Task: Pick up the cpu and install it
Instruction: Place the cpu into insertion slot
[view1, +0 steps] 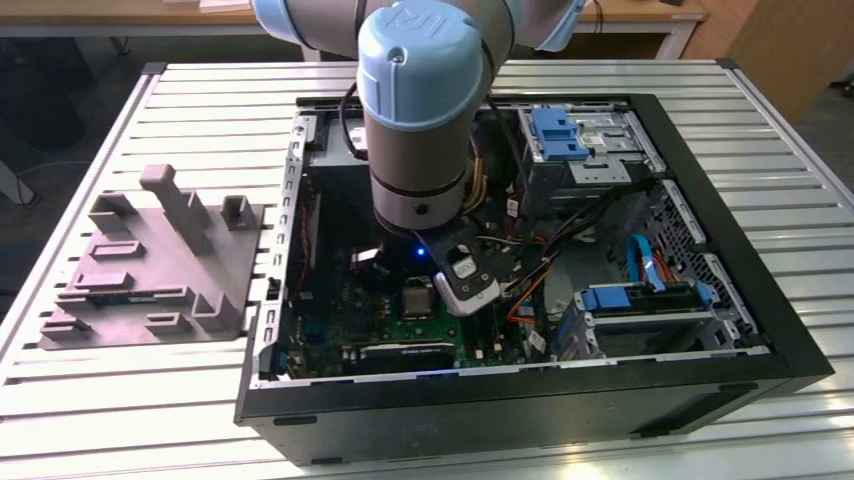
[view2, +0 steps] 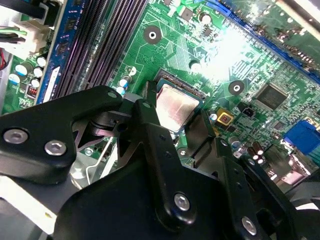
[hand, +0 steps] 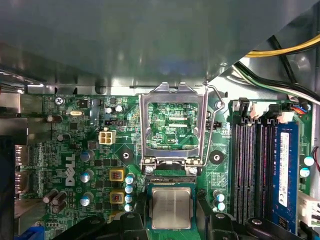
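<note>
The cpu seemingly sits on green board inside case.

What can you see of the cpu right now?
The cpu is a small flat square chip with a dull silvery metal top and a thin darker rim. It lies flat, metal side up, and appears seated in the socket of the green board. The socket's metal clamp frame stands flipped open beside it, so nothing covers the chip. The pincer sits close around it; I cannot tell whether it touches the cpu.
</note>
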